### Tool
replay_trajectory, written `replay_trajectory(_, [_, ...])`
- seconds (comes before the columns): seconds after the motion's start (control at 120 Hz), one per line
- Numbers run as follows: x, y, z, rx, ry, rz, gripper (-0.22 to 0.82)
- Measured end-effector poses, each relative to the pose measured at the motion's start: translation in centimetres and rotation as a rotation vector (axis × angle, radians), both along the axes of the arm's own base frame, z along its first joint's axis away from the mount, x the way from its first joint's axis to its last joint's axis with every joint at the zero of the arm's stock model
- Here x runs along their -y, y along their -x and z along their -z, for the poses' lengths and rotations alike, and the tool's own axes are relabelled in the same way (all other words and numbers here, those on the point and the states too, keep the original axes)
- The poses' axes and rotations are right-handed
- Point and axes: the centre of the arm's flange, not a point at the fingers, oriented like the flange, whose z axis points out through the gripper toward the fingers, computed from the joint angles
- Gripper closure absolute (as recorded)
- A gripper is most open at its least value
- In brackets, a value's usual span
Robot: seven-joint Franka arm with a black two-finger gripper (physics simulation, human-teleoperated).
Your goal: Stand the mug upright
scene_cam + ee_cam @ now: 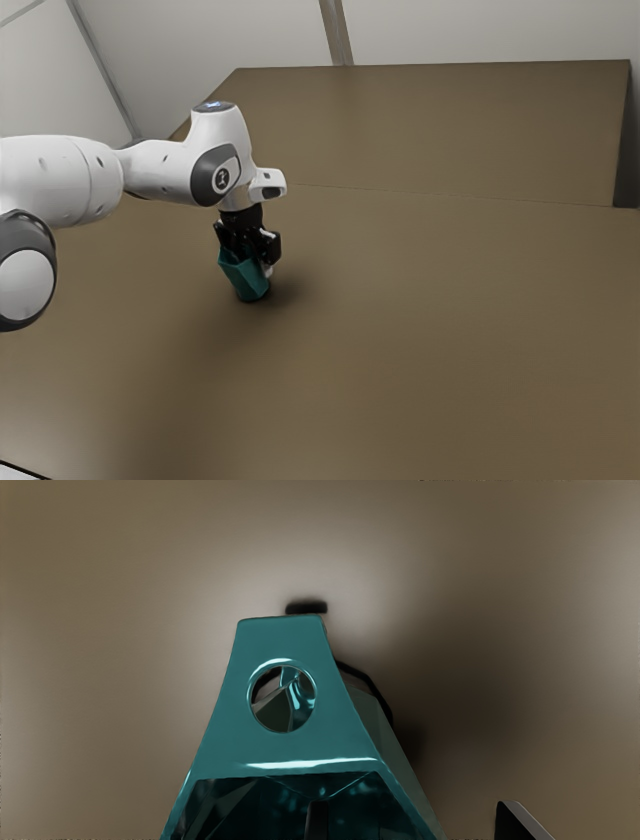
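The teal mug (248, 280) is on the counter (420, 330), mouth toward the end effector (254, 260); whether its base sits flat cannot be determined. The end effector is spread across the mug wall: one finger (317, 822) extends into the cavity; the other (525, 822) stands outside, apart from the wall. The holed handle (280, 640) projects from the mug.
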Motion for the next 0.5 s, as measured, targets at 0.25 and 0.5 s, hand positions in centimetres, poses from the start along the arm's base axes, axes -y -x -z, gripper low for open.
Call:
replay_trajectory(0.25, [0.0,0.2,-12.5,0.127,0.006,-0.027,0.15])
replay_trajectory(0.5, [5.7,6.4,-30.7,0.201,0.017,0.055,0.05])
